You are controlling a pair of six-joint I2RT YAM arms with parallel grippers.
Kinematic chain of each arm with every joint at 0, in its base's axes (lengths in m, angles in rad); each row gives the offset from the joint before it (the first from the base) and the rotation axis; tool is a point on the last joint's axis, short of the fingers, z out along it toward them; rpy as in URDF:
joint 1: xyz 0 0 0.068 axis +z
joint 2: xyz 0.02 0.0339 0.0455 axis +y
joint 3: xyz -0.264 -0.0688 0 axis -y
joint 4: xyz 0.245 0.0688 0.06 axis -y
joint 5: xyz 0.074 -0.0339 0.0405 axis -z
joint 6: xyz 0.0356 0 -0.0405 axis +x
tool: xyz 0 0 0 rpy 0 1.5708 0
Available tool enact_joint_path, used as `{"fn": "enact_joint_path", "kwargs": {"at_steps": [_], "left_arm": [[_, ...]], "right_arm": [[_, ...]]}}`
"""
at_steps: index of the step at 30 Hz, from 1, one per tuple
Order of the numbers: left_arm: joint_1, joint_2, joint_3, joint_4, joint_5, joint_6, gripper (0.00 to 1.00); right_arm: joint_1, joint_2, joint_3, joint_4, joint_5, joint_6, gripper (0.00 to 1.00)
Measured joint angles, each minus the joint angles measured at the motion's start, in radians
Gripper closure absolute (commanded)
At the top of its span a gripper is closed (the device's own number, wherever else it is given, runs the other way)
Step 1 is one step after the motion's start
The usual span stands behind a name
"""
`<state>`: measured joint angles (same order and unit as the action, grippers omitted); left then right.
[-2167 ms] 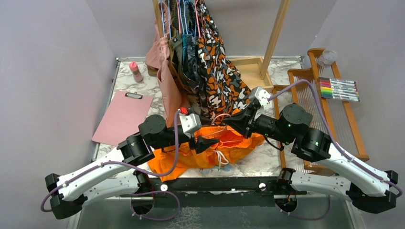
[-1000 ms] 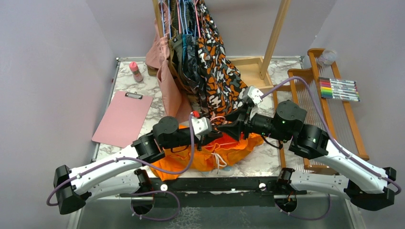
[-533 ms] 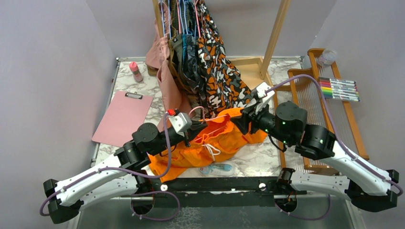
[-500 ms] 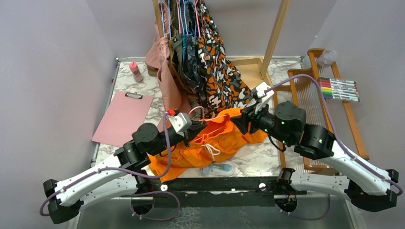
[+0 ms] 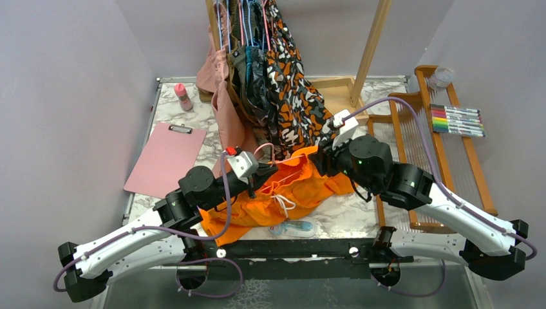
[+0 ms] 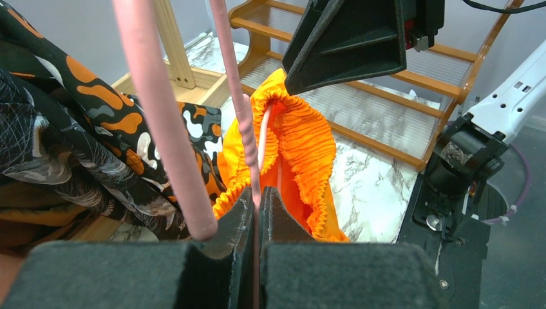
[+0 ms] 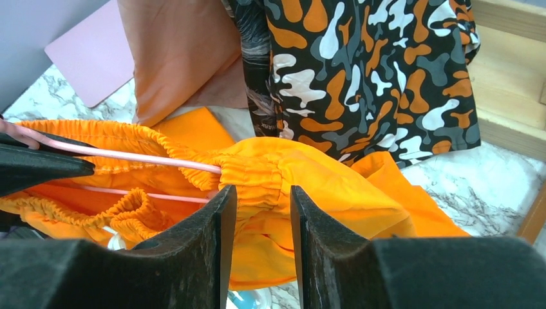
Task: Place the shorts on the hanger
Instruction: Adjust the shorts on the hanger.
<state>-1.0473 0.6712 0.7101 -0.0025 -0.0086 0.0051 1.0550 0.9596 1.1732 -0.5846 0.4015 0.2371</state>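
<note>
Wrist views alone show the grip: left gripper clamps the hanger by its wire, right gripper straddles the shorts waistband, threaded on that wire, just below the patterned garment.

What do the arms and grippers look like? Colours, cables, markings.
The left arm and right arm match: white links, black rounded joints, lilac cable looping along each, white camera box at the wrist, the left one's with a red spot. Black wedge-shaped fingers on left gripper and right gripper.
</note>
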Motion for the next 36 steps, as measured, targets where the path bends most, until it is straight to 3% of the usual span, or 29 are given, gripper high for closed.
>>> {"fn": "enact_joint_path", "kwargs": {"at_steps": [7,12,15,20,23,29,36], "left_arm": [[0.0,0.0,0.0,0.0,0.0,-0.002,1.0],[0.0,0.005,0.0,0.0,0.0,-0.003,1.0],[0.0,0.007,0.0,0.0,0.002,-0.005,1.0],[0.001,0.006,0.0,0.0,0.002,-0.005,1.0],[0.001,-0.002,0.0,0.0,0.003,-0.005,1.0],[0.001,-0.055,-0.008,-0.01,0.036,-0.001,1.0],[0.001,-0.111,-0.01,-0.047,0.179,0.008,1.0]], "right_arm": [[0.0,0.024,0.0,0.0,-0.019,-0.002,0.82],[0.0,0.087,0.0,-0.001,-0.053,-0.002,0.85],[0.0,0.098,0.0,-0.001,-0.077,-0.004,0.81],[0.0,0.085,0.005,-0.001,-0.109,-0.019,0.62],[0.0,0.051,0.016,-0.003,-0.136,-0.048,0.57],[0.0,-0.092,0.029,-0.001,-0.178,-0.143,0.5],[0.0,-0.228,0.031,-0.001,-0.319,-0.232,0.49]]}}
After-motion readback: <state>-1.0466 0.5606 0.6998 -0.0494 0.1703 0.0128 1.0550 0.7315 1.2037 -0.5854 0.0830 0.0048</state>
